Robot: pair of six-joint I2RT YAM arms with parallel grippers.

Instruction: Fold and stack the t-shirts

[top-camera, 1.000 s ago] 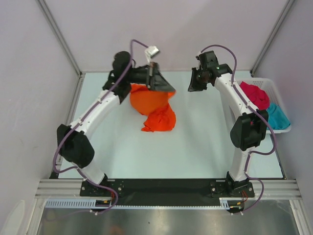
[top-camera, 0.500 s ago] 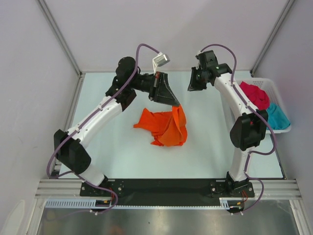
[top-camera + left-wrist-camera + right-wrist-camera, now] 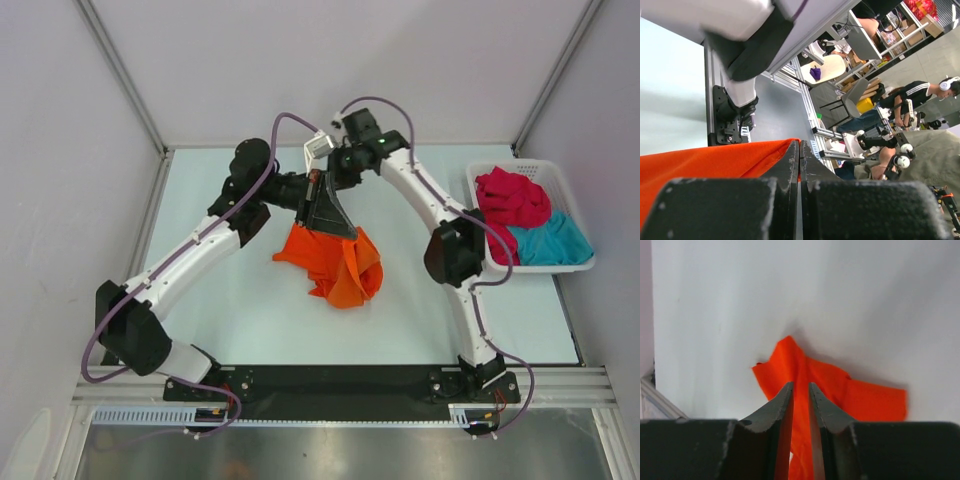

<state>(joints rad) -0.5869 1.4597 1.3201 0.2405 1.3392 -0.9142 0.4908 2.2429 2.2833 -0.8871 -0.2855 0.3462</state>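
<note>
Orange t-shirt (image 3: 345,270) hangs onto the worktop (image 3: 250,320), pinched by the left gripper (image 3: 800,150), while the right gripper (image 3: 801,387) hovers above, narrowly spread.

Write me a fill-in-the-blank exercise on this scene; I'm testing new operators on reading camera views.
The t-shirt clamped in the left arm's jaws is ____.
The white basket holds ____ t-shirts.
Inside it, the red t-shirt lies farther from the arms' bases than the ____ one.
The basket stands at the table's ____ edge.
Missing words: orange; two; teal; right.
</note>
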